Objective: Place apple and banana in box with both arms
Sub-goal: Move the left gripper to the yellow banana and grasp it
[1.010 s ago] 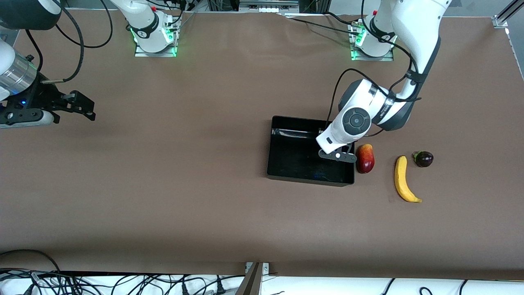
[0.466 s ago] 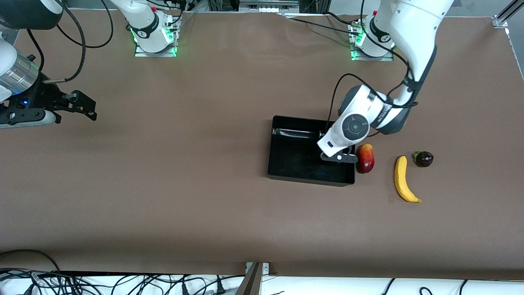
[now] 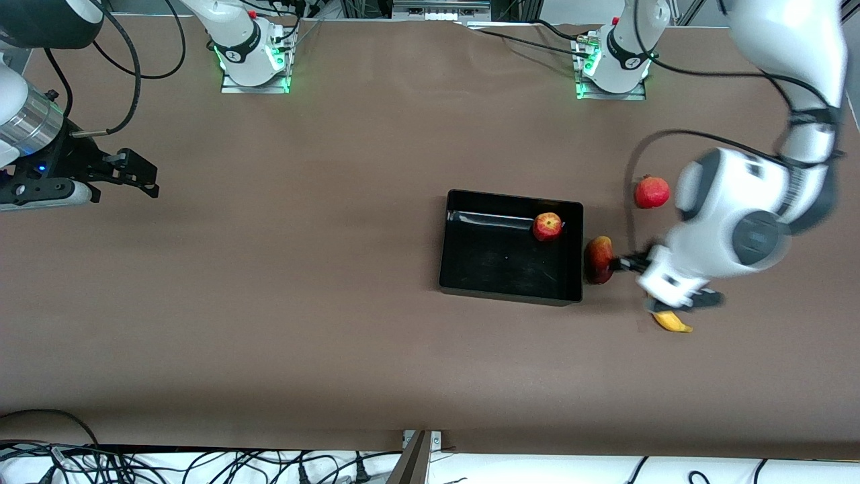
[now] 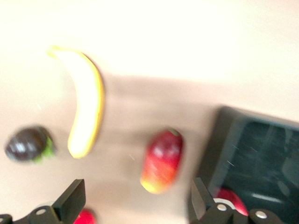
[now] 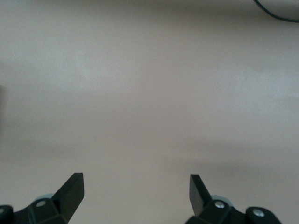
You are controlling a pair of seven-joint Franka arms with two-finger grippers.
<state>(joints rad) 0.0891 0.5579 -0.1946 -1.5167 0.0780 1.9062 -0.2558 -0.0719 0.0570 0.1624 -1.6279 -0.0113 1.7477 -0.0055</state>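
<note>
The apple [image 3: 547,226] lies in the black box [image 3: 504,291], in the corner toward the left arm's base. It also shows in the left wrist view [image 4: 231,198], inside the box [image 4: 261,149]. The banana [image 3: 672,321] is mostly hidden under the left arm; the left wrist view shows it whole [image 4: 86,107] on the table. My left gripper [image 3: 668,282] hangs open and empty over the table between the banana and the mango-like fruit, as its wrist view shows [image 4: 135,205]. My right gripper [image 3: 138,178] waits open and empty over bare table [image 5: 135,191] at the right arm's end.
A red-and-orange mango-like fruit [image 3: 598,259] lies just outside the box, toward the left arm's end [image 4: 161,161]. A uniformly red round fruit [image 3: 652,191] lies farther from the front camera. A dark purple fruit [image 4: 28,144] lies beside the banana, hidden in the front view.
The left arm has swung away from over the box to over the banana. The apple now lies uncovered in the box, and the red round fruit is uncovered. The right arm has not moved.
</note>
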